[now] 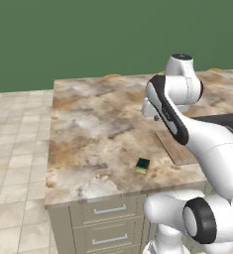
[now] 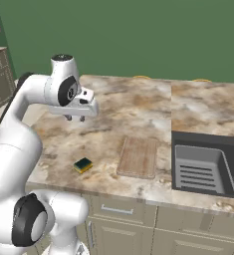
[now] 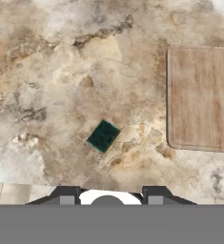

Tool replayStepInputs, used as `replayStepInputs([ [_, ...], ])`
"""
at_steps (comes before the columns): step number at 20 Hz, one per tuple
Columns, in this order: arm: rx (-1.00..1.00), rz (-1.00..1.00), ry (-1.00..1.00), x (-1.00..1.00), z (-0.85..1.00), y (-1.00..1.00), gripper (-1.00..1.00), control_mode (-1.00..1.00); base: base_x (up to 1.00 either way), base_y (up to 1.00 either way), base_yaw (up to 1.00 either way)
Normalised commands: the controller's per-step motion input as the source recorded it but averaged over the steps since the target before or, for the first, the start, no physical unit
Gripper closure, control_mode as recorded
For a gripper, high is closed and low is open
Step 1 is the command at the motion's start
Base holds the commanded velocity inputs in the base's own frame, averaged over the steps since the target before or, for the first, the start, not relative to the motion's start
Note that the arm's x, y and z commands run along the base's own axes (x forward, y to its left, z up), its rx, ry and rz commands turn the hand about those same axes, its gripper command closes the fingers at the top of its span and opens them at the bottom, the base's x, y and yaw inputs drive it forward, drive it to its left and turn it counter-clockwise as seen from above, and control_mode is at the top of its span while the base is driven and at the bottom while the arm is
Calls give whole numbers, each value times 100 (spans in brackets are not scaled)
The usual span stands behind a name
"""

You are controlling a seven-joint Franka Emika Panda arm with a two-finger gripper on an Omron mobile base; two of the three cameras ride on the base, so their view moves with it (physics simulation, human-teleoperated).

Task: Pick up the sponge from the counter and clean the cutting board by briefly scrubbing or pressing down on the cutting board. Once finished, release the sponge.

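**Green-topped sponge alone on the marble**

Green over yellow, the sponge (image 2: 82,165) lies flat on the counter (image 1: 88,124) near its front edge, beside the wooden cutting board (image 2: 138,156) but apart from it. High above hangs the gripper (image 2: 74,118), empty, fingers apart.

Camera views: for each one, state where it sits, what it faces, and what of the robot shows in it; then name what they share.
Left base view: behind the arm to its left, looking down over the counter; the white arm rises from lower right.
Right base view: behind to its right, facing counter, cutting board and sink; arm from lower left, gripper above the counter.
Hand view: looks straight down at the counter; two dark fingertips at the bottom.
Shared: all show the sponge lying left of the board.
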Motion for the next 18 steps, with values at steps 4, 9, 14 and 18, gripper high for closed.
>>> replayStepInputs([
  [4,0,0,-6,-40,0,0,-100,-100,0,0,0],
  [9,-4,-2,0,-37,-37,18,-100,-100,0,0,0],
  [14,-5,-15,15,-6,-62,59,-100,-100,0,0,0],
  [18,2,-10,13,1,-50,0,-100,-100,0,0,0],
])
